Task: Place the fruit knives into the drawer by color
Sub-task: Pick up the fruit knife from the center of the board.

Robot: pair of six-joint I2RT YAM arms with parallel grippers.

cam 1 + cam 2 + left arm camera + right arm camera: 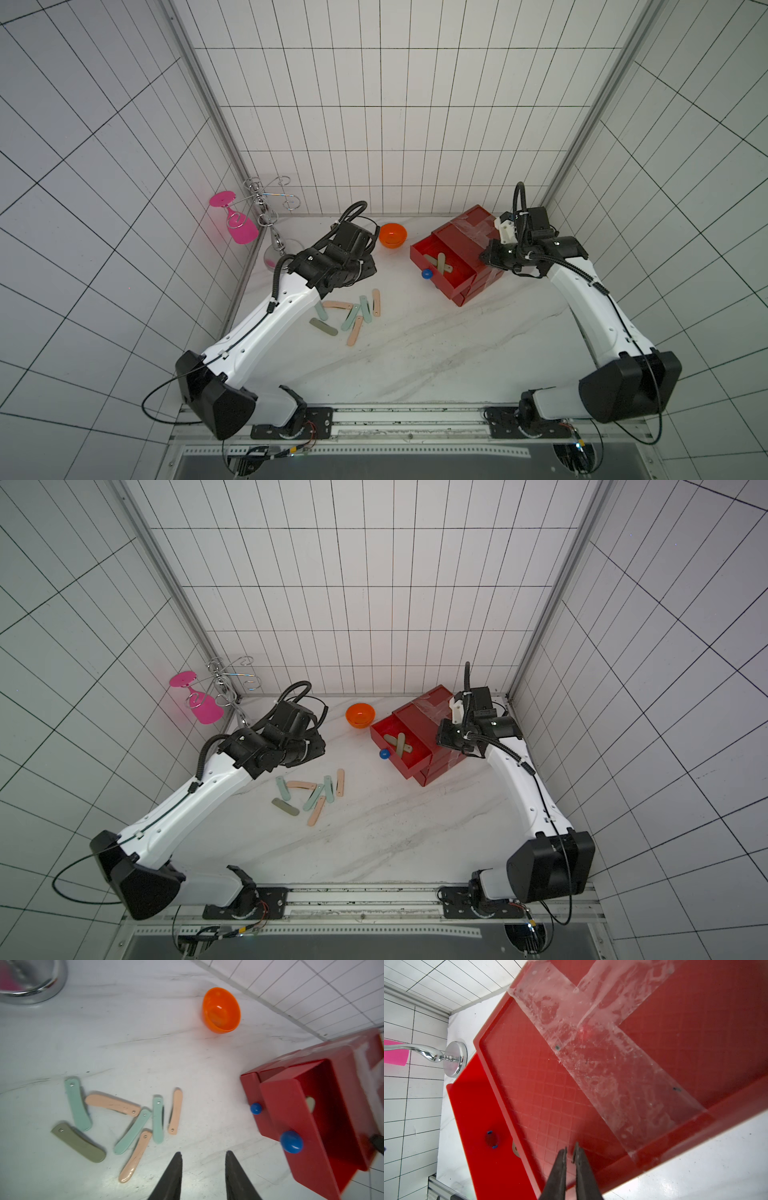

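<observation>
2 olive knives point(440, 264) crossed in drawer point(463, 277)

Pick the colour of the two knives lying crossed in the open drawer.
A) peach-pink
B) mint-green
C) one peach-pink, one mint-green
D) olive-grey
D: the two knives crossed in the open drawer are both olive-grey.

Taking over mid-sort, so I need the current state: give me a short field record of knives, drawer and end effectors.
drawer: top one pulled out
inside it: two olive-grey knives, crossed
table: three mint-green knives, three peach-pink knives, one olive-grey knife
left end effector: open, empty, above table near loose knives
right end effector: shut, over chest top
</observation>
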